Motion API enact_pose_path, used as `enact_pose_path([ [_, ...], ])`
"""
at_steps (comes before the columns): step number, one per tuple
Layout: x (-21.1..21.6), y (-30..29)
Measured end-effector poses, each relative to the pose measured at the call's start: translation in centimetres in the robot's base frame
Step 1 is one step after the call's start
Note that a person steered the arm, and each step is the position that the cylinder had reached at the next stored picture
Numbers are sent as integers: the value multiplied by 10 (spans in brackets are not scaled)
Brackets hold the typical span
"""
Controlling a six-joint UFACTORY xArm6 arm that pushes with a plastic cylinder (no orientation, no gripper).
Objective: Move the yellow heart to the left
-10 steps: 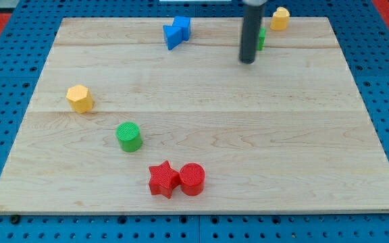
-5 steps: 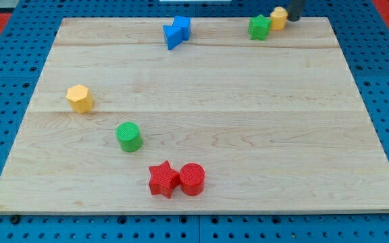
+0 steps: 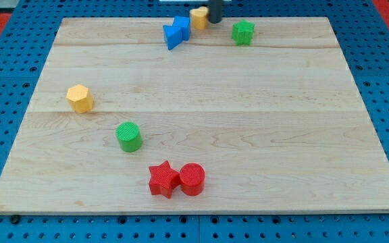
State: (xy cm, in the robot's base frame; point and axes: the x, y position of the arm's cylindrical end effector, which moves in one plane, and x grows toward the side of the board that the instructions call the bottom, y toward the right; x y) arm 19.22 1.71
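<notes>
The yellow heart lies at the board's top edge, just right of the blue blocks. My tip is a dark rod end at the view's top, touching the heart's right side. A green block sits to the right of my tip, a little lower.
A yellow hexagon block lies at the left. A green cylinder sits below it to the right. A red star and a red cylinder touch near the bottom edge of the wooden board.
My tip went round to the heart's right side and swept left along the top edge. The yellow heart slid left to the blue blocks. The green block shifted slightly left and down.
</notes>
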Motion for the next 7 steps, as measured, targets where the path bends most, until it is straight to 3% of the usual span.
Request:
enact_pose_path([
  [2, 0, -7],
  [5, 0, -110],
  [7, 68, -131],
])
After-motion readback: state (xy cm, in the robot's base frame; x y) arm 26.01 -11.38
